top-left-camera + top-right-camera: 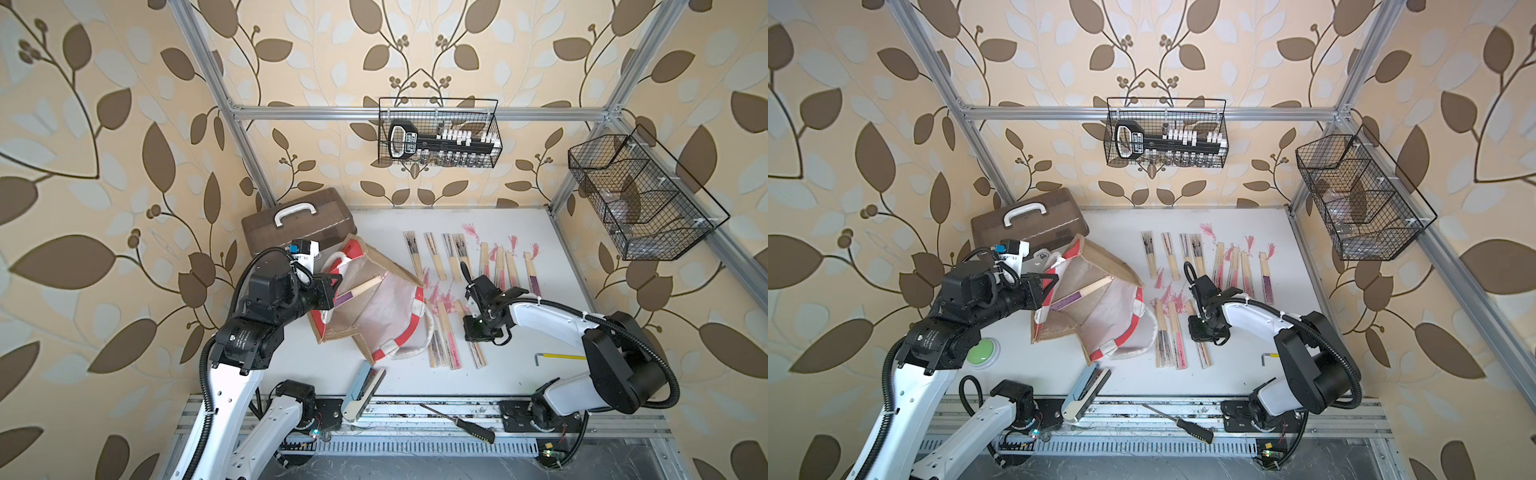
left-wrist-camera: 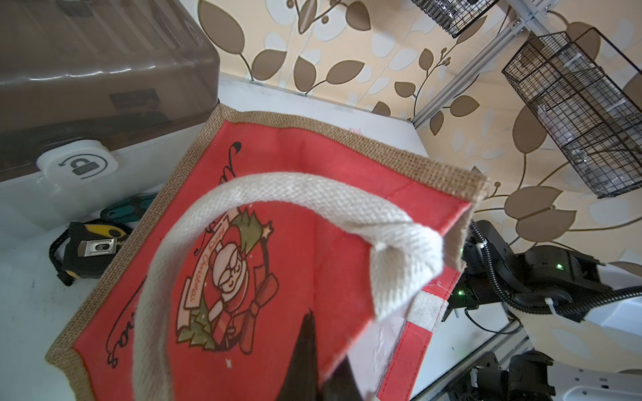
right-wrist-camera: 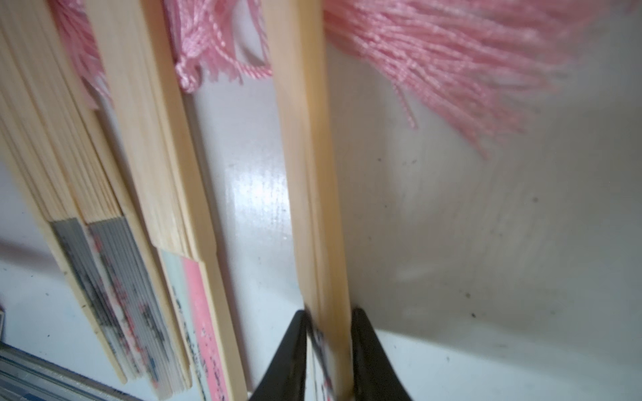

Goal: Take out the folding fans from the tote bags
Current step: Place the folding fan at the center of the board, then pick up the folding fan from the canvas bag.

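Rough jute tote bag [image 1: 388,259], smooth bamboo fans [image 3: 312,173], glossy white table [image 3: 451,243], plastic case [image 2: 104,69]

The left arm [image 1: 232,374] rises from its base, bends at the elbow and runs level toward the middle. The left hand [image 2: 318,368] is pinched tight on the tote bag [image 1: 374,316] at its rim. The right arm [image 1: 552,320] stretches across low with its wrist bent downward. The right hand [image 3: 328,314] straddles a folding fan [image 3: 309,173] closely, and whether it presses on the fan is unclear.

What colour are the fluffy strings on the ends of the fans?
Pink. The tassels of the fans show best in the right wrist view.
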You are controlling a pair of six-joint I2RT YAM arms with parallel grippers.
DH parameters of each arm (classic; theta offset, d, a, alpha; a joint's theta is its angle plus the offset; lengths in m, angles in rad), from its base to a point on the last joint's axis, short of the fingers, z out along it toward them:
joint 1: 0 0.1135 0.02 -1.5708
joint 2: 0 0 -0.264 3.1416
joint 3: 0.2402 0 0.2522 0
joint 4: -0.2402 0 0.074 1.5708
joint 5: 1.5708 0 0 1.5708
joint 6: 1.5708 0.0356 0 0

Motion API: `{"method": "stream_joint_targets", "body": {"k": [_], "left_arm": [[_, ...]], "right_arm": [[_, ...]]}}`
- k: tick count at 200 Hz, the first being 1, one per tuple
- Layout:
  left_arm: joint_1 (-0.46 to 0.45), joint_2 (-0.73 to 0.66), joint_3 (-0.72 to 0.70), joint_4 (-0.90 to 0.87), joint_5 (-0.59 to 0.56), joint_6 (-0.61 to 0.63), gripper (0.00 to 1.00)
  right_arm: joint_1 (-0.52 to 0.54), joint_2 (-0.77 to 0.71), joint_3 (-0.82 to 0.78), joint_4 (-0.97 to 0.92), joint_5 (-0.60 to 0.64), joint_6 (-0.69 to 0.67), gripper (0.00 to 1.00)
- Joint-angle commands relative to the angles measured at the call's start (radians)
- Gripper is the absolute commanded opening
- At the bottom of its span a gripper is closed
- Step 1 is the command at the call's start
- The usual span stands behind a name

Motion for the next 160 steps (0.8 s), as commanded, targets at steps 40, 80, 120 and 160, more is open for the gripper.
{"method": "stream_joint_targets", "body": {"k": [40, 80, 120, 160], "left_arm": [[0.003, -0.01, 0.045, 0.019, 0.011, 0.02, 0.0], [0.003, -0.012, 0.043, 0.021, 0.012, 0.022, 0.0], [0.003, -0.001, 0.047, 0.022, 0.04, 0.035, 0.0], [0.003, 0.01, 0.079, -0.012, 0.082, 0.048, 0.0]], "right_arm": [[-0.02, -0.052, -0.01, -0.034, 0.053, 0.013, 0.3], [-0.007, -0.153, 0.011, -0.067, 0.103, 0.013, 0.31], [0.088, -0.429, 0.072, -0.134, 0.307, 0.101, 0.31], [0.206, -0.783, 0.048, -0.057, 0.497, 0.118, 0.39]]}}
